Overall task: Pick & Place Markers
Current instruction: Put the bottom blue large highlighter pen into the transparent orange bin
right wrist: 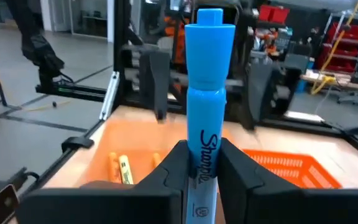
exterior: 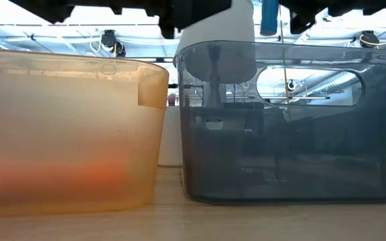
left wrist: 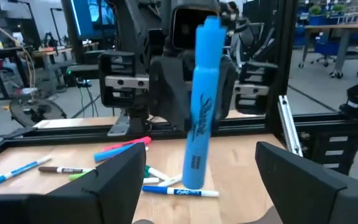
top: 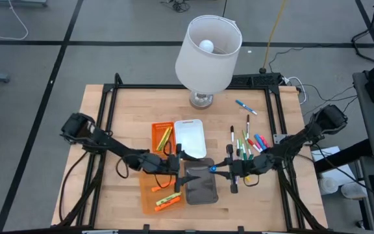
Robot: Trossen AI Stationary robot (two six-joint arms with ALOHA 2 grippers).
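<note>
Tabletop; "Sharpie" on blue highlighter (right wrist: 205,130)

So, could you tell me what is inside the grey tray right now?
The grey tray looks empty; the right gripper holds a blue highlighter above its far end, which hides a small patch of floor there.

A white lamp (top: 208,53) stands at the worktop's (top: 109,133) far edge; orange, white and grey trays (top: 200,184) sit mid-table.

A robotics lab: metal-framed workbenches (right wrist: 67,90), monitors (left wrist: 95,15), cables across grey floor (top: 18,65).
</note>
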